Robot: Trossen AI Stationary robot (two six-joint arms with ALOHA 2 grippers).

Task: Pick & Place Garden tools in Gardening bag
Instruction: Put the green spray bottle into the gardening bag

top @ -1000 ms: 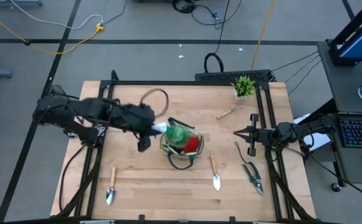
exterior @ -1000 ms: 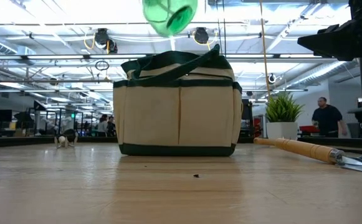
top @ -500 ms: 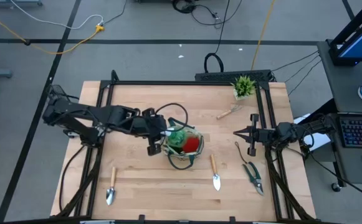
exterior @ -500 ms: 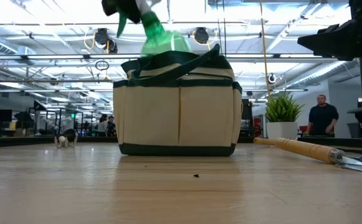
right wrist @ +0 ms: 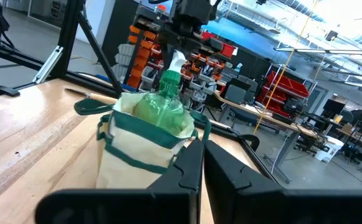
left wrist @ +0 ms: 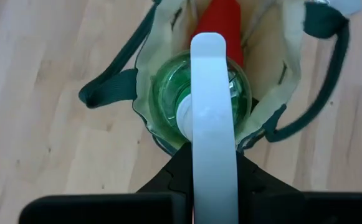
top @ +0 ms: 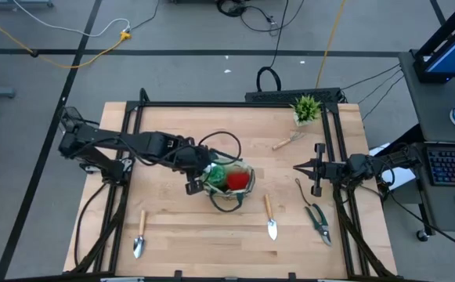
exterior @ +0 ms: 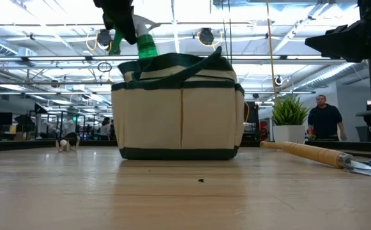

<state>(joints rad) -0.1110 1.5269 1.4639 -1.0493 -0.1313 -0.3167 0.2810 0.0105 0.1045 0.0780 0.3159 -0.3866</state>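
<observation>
Spray bottle (top: 221, 171) clamped by its head in left end effector (top: 205, 171), upright, body sunk into gardening bag (exterior: 177, 115) mouth directly below; right end effector (top: 300, 167) closed, empty, idle at surface edge.

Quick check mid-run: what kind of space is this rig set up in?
Probably a robotics lab or workshop: orange parts bins on shelving, rows of ceiling lights over an open hall, and a keyboard at a workstation beside the wooden table.
</observation>
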